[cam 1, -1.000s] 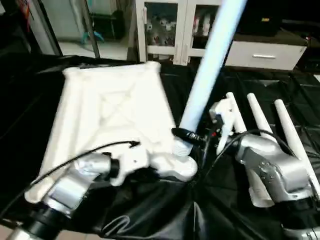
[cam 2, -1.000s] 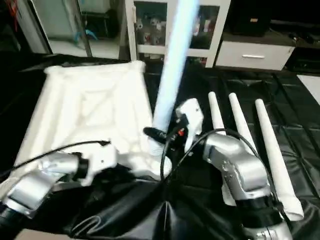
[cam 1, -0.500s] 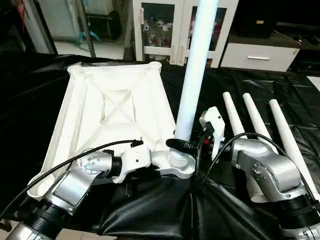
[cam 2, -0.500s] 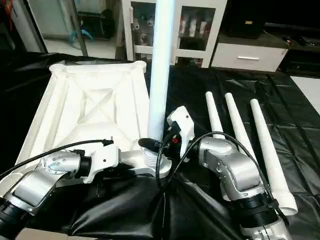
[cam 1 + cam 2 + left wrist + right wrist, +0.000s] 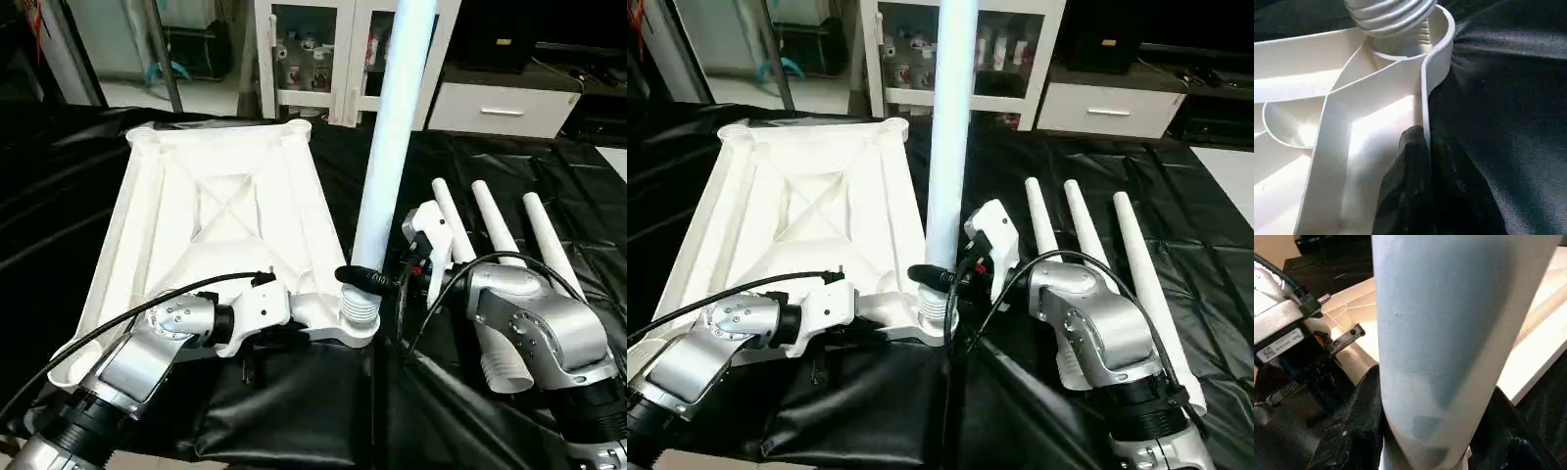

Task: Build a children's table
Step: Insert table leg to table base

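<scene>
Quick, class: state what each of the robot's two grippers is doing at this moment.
Left gripper: shut on the tabletop rim.
Right gripper: closed around the upright leg.

Smooth white plastic tabletop (image 5: 216, 211), glossy black cloth (image 5: 509, 166), silver metal forearms (image 5: 534, 328)

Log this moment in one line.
step: leg into corner socket | right pincer: gripping upright leg | left pincer: shut on tabletop rim | spare legs: three on cloth
</scene>
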### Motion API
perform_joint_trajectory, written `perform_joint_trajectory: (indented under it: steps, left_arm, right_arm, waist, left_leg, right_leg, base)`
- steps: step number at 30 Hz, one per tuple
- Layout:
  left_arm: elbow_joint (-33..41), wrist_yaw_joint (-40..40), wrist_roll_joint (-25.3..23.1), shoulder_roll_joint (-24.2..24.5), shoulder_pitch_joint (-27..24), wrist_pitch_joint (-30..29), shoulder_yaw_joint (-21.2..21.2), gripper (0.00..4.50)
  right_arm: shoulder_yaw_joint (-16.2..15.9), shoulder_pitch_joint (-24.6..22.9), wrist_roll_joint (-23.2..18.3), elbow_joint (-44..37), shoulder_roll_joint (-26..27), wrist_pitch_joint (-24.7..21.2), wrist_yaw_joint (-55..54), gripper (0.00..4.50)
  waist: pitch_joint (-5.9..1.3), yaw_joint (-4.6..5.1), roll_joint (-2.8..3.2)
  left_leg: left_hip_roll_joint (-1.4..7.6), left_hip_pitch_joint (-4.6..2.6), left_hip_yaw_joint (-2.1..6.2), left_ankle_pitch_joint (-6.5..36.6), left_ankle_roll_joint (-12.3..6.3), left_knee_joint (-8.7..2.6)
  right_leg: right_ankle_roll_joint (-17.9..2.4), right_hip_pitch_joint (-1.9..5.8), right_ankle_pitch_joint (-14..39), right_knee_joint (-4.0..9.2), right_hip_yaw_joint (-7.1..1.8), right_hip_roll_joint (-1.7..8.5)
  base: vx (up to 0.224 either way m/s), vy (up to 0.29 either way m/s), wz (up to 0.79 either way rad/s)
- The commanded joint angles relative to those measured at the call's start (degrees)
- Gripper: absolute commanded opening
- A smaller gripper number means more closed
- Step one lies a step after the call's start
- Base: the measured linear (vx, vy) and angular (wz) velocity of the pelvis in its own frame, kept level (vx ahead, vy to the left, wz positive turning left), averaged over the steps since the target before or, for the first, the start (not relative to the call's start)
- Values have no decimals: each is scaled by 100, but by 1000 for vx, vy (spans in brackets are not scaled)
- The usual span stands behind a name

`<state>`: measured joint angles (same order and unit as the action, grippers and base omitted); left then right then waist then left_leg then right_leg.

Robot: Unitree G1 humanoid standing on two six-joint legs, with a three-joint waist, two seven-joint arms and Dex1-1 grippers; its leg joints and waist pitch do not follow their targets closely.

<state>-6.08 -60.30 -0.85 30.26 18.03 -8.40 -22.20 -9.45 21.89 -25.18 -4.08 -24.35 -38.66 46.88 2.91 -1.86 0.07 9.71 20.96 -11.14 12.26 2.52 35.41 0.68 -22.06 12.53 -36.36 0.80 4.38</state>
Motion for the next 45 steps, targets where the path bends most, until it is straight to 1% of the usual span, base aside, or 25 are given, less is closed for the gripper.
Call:
perform_joint_trajectory:
  steps: [1, 2, 3, 4, 5, 6, 7, 9, 13, 17, 18, 19, 21, 23, 24, 25, 27, 29, 30, 34, 38, 40, 41, 43, 45]
  left_arm:
    - [-213, 209, -104, 75, -23, -11, 151, 0]
    - [-212, 212, -93, 71, -26, -14, 156, 0]
    - [-212, 222, -90, 73, -36, -9, 162, 0]
    - [-213, 229, -89, 76, -40, -4, 167, 0]
    - [-214, 239, -90, 79, -42, -1, 172, 0]
    - [-210, 244, -91, 85, -45, -1, 177, 0]
    - [-210, 244, -91, 85, -45, -1, 177, 0]
    - [-186, 240, -75, 86, -57, -4, 186, 0]
    - [-137, 228, -57, 93, -83, -20, 188, 0]
    - [-129, 221, -46, 110, -84, 0, 194, 0]
    - [-118, 204, -30, 112, -80, 3, 194, 0]
    - [-118, 204, -30, 112, -80, 3, 194, 0]
    - [-106, 176, -1, 108, -61, 20, 198, 0]
    - [-105, 168, 6, 102, -51, 29, 196, 0]
    - [-83, 147, 21, 101, -52, 18, 191, 0]
    - [-67, 126, 37, 100, -52, 10, 188, 0]
    - [-28, 100, 60, 104, -57, -12, 187, 0]
    - [-29, 91, 70, 106, -49, -14, 186, 0]
    - [-31, 87, 78, 110, -48, -12, 187, 0]
    - [-24, 104, 98, 108, -53, -16, 206, 0]
    - [-25, 133, 100, 94, -56, -25, 238, 0]
    - [8, 172, 114, 69, -74, -58, 257, 0]
    - [27, 185, 120, 60, -82, -72, 264, 0]
    - [42, 190, 131, 53, -89, -89, 271, 0]
    - [45, 196, 132, 48, -91, -95, 273, 0]
  right_arm:
    - [-24, 27, -33, 2, -48, -78, 96, 188]
    - [-33, 28, -38, 0, -45, -92, 103, 188]
    - [-69, 27, -32, -11, -56, -111, 123, 188]
    - [-95, 30, -32, -18, -64, -128, 144, 188]
    - [-121, 32, -23, -23, -82, -142, 167, 188]
    - [-164, 28, 42, -18, -130, -104, 202, 188]
    - [-164, 28, 42, -18, -130, -104, 202, 188]
    - [-157, 31, 56, 58, -140, -77, 238, 188]
    - [-203, 28, 99, 110, -152, -82, 274, 188]
    - [-278, 27, 216, 212, -109, 55, 239, 188]
    - [-287, 45, 233, 281, -64, 108, 222, 188]
    - [-287, 45, 233, 281, -64, 108, 222, 188]
    - [-300, 112, 272, 492, 106, 241, 169, 188]
    - [-297, 148, 296, 622, 204, 323, 145, 188]
    - [-310, 168, 320, 689, 236, 363, 136, 188]
    - [-318, 189, 340, 752, 266, 398, 121, 188]
    - [-278, 209, 329, 858, 341, 437, 78, 188]
    - [-258, 219, 331, 950, 371, 484, 77, 188]
    - [-235, 196, 343, 1029, 394, 527, 84, 188]
    - [-143, 51, 342, 1108, 439, 619, 87, 188]
    - [-36, -87, 301, 1092, 477, 688, 28, 188]
    - [127, -265, 233, 1052, 522, 819, -63, 188]
    - [190, -331, 204, 1032, 543, 873, -100, 188]
    - [310, -450, 117, 988, 611, 867, -158, 188]
    - [351, -497, 89, 970, 639, 877, -180, 188]
  waist:
    - [-263, 13, -62]
    - [-262, 11, -63]
    - [-263, -1, -103]
    - [-260, 2, -115]
    - [-253, 4, -100]
    - [-251, 8, -124]
    - [-247, 5, -117]
    - [-245, 6, -129]
    - [-244, 2, -128]
    - [-240, 1, -128]
    - [-242, 6, -105]
    - [-240, 8, -110]
    - [-240, 11, -89]
    - [-242, 22, -89]
    - [-250, 15, -92]
    - [-253, 18, -75]
    - [-258, 24, -75]
    - [-263, 26, -77]
    - [-273, 26, -60]
    - [-280, 17, -60]
    - [-269, 11, -63]
    - [-261, 8, -56]
    - [-262, 7, -59]
    - [-270, 5, -50]
    - [-274, 3, -51]
  left_leg:
    - [337, -82, 168, 1372, 164, -552]
    - [337, -78, 169, 1375, 163, -553]
    - [342, -73, 173, 1345, 134, -553]
    - [343, -73, 169, 1339, 125, -553]
    - [344, -75, 172, 1346, 128, -557]
    - [345, -73, 169, 1362, 136, -556]
    - [346, -74, 173, 1381, 139, -558]
    - [344, -67, 173, 1374, 139, -558]
    - [345, -67, 174, 1364, 142, -557]
    - [345, -69, 170, 1358, 144, -559]
    - [345, -73, 173, 1420, 171, -561]
    - [342, -73, 173, 1449, 174, -562]
    - [341, -75, 177, 1494, 199, -565]
    - [337, -65, 181, 1536, 222, -568]
    - [341, -72, 176, 1504, 222, -565]
    - [340, -72, 177, 1472, 221, -569]
    - [339, -62, 178, 1434, 219, -570]
    - [342, -68, 171, 1388, 202, -567]
    - [342, -74, 166, 1313, 191, -563]
    - [341, -75, 147, 1197, 137, -556]
    - [347, -85, 144, 1306, 135, -567]
    - [351, -96, 142, 1379, 159, -573]
    - [351, -92, 145, 1386, 161, -574]
    - [346, -84, 149, 1329, 152, -577]
    - [347, -87, 147, 1325, 146, -576]
  right_leg:
    - [-1044, 71, 1594, 531, -221, 349]
    - [-1042, 75, 1604, 531, -222, 351]
    - [-1027, 80, 1645, 527, -222, 362]
    - [-1025, 76, 1663, 533, -222, 362]
    - [-1020, 70, 1704, 536, -220, 361]
    - [-999, 70, 1756, 543, -218, 360]
    - [-987, 67, 1802, 541, -219, 364]
    - [-956, 65, 1853, 548, -226, 370]
    - [-949, 61, 1880, 551, -227, 373]
    - [-949, 52, 1842, 551, -226, 368]
    - [-965, 45, 1862, 554, -227, 371]
    - [-968, 45, 1887, 557, -225, 369]
    - [-985, 38, 1896, 556, -226, 368]
    - [-990, 42, 1939, 557, -223, 369]
    - [-988, 42, 1864, 552, -225, 365]
    - [-1015, 46, 1764, 542, -223, 360]
    - [-1049, 62, 1658, 531, -219, 360]
    - [-1080, 62, 1530, 521, -218, 354]
    - [-1136, 69, 1349, 504, -214, 352]
    - [-1222, 87, 1056, 486, -214, 342]
    - [-1224, 81, 1203, 506, -214, 349]
    - [-1191, 66, 1318, 524, -222, 352]
    - [-1180, 73, 1335, 525, -223, 355]
    - [-1173, 79, 1249, 514, -218, 343]
    - [-1181, 79, 1215, 514, -217, 345]
  base:
    - [0, 0, 0]
    - [0, 0, 0]
    - [0, 0, 0]
    - [0, 0, 0]
    - [0, 0, 0]
    - [0, 0, 0]
    - [0, 0, 0]
    - [0, 0, 0]
    - [0, 0, 0]
    - [0, 0, 0]
    - [0, 0, 0]
    - [0, 0, 0]
    - [0, 0, 0]
    - [0, 0, 0]
    - [0, 0, 0]
    - [0, 0, 0]
    - [0, 0, 0]
    - [0, 0, 0]
    - [0, 0, 0]
    - [0, 0, 0]
    - [0, 0, 0]
    - [0, 0, 0]
    - [0, 0, 0]
    - [0, 0, 0]
    - [0, 0, 0]
